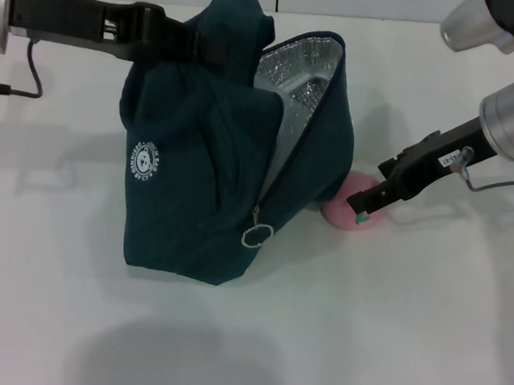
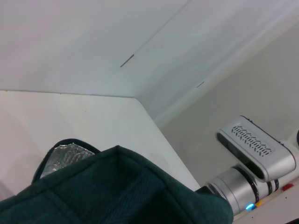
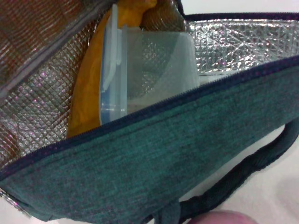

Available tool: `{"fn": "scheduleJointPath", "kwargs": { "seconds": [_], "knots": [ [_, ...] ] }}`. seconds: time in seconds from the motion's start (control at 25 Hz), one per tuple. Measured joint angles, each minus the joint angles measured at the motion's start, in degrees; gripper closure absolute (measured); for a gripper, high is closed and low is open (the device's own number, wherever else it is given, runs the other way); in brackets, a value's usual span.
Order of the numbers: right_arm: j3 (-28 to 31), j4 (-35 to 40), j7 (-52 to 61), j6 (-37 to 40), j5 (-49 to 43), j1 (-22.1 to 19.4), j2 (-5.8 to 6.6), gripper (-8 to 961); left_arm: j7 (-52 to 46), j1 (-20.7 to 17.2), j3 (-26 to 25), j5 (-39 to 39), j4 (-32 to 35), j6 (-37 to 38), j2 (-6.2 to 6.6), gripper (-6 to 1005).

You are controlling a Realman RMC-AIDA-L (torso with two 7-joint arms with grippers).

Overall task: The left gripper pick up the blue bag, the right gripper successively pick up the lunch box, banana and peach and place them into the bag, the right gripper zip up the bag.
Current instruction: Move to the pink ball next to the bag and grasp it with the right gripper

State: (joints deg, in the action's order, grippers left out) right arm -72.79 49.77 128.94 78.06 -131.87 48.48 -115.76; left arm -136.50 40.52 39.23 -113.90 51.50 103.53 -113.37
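The blue bag (image 1: 197, 151) stands on the white table in the middle of the head view, its mouth open and the foil lining showing. My left gripper (image 1: 168, 30) reaches in from the far left and is shut on the bag's top by a handle, holding it up. Inside the bag (image 3: 163, 154), the lunch box (image 3: 140, 70) stands on its edge with the banana (image 3: 88, 93) against it. The peach (image 1: 338, 213) lies on the table by the bag's right side, partly hidden. My right gripper (image 1: 362, 204) sits right on top of the peach.
A ring zipper pull (image 1: 255, 236) hangs on the bag's front, and a white round logo (image 1: 144, 163) marks its left face. The table's far edge meets a wall just behind the bag. A black cable (image 1: 28, 82) trails at the far left.
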Motion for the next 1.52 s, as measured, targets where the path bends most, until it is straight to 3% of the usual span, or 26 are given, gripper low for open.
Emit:
{"fn": "scheduleJointPath", "kwargs": {
  "seconds": [0.2, 0.44, 1.2, 1.52],
  "knots": [
    [-0.53, -0.18, 0.01, -1.16, 0.11, 0.02, -0.10, 151, -0.04, 0.00, 0.64, 0.17, 0.05, 0.00, 0.00, 968],
    [-2.65, -1.17, -0.01, -3.41, 1.99, -0.32, -0.29, 110, 0.05, 0.00, 0.67, 0.18, -0.11, 0.00, -0.14, 968],
    [-5.34, -2.02, -0.10, -6.25, 2.30, -0.41, -0.18, 135, -0.09, -0.27, 0.67, 0.17, 0.05, 0.00, -0.17, 968],
    [-5.34, -1.78, -0.10, -6.06, 1.91, -0.50, -0.17, 440, -0.16, -0.06, 0.67, 0.15, 0.10, 0.00, -0.17, 968]
  ]
}}
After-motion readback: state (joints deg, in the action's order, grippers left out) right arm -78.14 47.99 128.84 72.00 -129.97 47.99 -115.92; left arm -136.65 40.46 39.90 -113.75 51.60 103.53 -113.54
